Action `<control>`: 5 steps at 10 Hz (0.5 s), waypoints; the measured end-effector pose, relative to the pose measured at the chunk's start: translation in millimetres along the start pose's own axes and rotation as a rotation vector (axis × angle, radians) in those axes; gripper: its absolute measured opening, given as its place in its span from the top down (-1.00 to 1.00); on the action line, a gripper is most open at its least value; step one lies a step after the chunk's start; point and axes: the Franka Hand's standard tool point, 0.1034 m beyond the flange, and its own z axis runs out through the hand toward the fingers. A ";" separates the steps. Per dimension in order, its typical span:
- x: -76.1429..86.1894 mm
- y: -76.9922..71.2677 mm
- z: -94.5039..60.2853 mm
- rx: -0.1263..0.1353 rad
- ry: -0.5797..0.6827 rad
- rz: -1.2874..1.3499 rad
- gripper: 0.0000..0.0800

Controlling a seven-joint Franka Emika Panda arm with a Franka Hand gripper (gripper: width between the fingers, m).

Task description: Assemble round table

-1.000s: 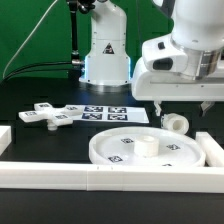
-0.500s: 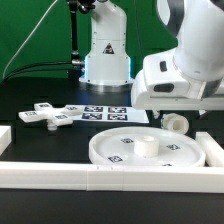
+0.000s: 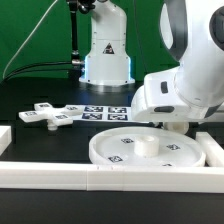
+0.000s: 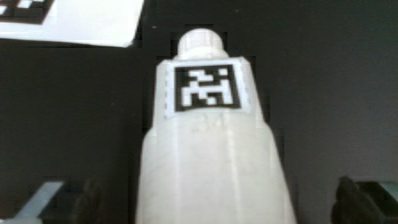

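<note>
The short cylinder post (image 4: 210,150) lies on the black table, its square tag facing up. My gripper (image 4: 210,205) is open and straddles it, with a dark gap between the post and each of the fingertips (image 4: 50,200). In the exterior view my gripper (image 3: 172,122) is low over the table at the right, just behind the large rimmed round disc (image 3: 120,152), and it partly hides the post. The disc lies flat with a raised hub in its middle. The four-armed cross piece (image 3: 45,115) lies at the exterior view's left.
The marker board (image 3: 110,113) lies flat behind the disc; its corner shows in the wrist view (image 4: 71,20). A long white rail (image 3: 100,181) runs along the front, with another rail (image 3: 214,150) at the right. The robot's base (image 3: 106,55) stands at the back.
My gripper has come down over the post. The post showed beside the disc before and is now partly hidden behind the hand.
</note>
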 end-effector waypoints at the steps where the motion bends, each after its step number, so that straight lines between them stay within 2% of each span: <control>1: 0.1 0.2 0.9 0.000 -0.001 0.000 -0.62; 2: 0.4 0.2 1.2 0.000 -0.001 0.000 -0.62; 4: 1.0 0.2 2.5 0.000 0.000 -0.002 -0.03; 5: 1.0 0.2 2.5 0.000 0.000 -0.002 -0.03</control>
